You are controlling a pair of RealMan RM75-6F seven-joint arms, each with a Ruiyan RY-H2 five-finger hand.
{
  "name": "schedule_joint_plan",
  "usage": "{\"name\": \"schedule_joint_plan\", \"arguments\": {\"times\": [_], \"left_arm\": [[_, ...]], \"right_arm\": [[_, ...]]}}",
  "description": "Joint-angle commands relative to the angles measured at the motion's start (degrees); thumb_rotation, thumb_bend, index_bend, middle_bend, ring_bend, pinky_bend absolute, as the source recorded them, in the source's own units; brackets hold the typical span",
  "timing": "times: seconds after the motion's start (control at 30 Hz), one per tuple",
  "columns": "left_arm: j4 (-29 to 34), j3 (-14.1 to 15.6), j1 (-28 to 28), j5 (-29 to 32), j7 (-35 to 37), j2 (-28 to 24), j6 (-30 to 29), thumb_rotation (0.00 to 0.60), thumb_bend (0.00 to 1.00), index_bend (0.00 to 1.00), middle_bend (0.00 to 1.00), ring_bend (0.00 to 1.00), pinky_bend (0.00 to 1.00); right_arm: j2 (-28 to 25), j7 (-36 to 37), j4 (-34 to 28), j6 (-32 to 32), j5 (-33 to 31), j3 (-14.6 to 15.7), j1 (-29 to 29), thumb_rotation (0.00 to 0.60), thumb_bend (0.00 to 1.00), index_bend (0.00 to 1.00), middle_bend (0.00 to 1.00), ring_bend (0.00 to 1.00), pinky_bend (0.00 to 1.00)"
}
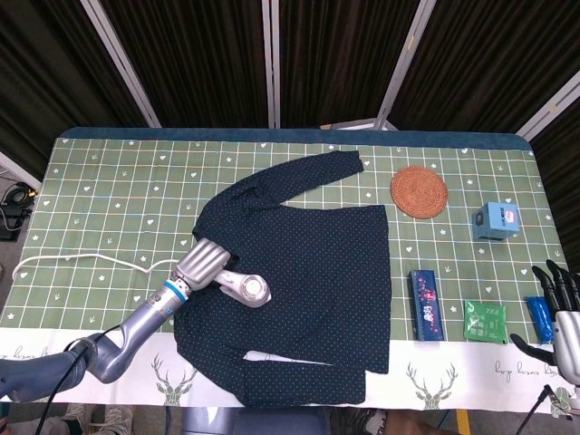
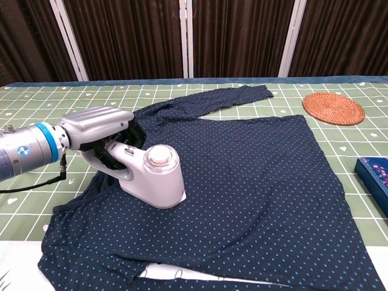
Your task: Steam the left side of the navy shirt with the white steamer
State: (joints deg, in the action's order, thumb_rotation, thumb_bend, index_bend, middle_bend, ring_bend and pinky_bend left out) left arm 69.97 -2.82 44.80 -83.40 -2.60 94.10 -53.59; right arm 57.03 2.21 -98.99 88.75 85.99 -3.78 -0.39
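Left hand (image 2: 100, 128) is wrapped round the handle of the steamer (image 2: 151, 179), whose head sits flat on the shirt (image 2: 254, 176), over on the left part near the sleeve. The shirt is spread out mid table (image 1: 109, 199), one sleeve stretched up toward the round woven coaster (image 1: 419, 191). Steamer cord (image 1: 82, 260) trails off to the left edge. Right hand (image 1: 560, 308) hangs off the right side with fingers spread, holding nothing, just beside a blue packet (image 1: 541, 319). Blue box (image 1: 497, 220), long blue pack (image 1: 424, 304) and green packet (image 1: 485, 321) lie right of the shirt
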Motion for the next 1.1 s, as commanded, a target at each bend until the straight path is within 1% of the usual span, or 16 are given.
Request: {"name": "schedule_joint_plan", "arguments": {"times": [0.03,0.5,0.83,1.1], "left_arm": [[0.31,0.3,-0.06,-0.45,0.14,0.42,-0.14,0.6,0.41,0.99,0.91,0.82,1.0],[1.58,0.81,0.45,-1.43,-0.11,4.19,0.53,0.6,0.41,0.99,0.91,0.82,1.0],[3.54,0.15,1.7,-2.36,-1.9,7.06,0.7,0.6,0.41,0.99,0.91,0.82,1.0],[4.32,-0.34,2.07,-1.7,-3.44,7.87,1.23,0.6,0.41,0.99,0.91,0.82,1.0]], "right_arm": [[-0.02,0.05,0.02,0.09,-0.01,-0.01,-0.05,0.6,0.0,0.0,0.0,0.0,0.0],[-0.22,0.53,0.11,0.52,0.32,0.05,-0.25,0.6,0.0,0.0,0.0,0.0,0.0],[-0.16,0.36,0.15,0.57,0.39,0.11,-0.3,0.6,0.0,0.0,0.0,0.0,0.0],[-0.18,0.56,0.23,0.55,0.32,0.06,-0.3,0.6,0.0,0.0,0.0,0.0,0.0]]}}
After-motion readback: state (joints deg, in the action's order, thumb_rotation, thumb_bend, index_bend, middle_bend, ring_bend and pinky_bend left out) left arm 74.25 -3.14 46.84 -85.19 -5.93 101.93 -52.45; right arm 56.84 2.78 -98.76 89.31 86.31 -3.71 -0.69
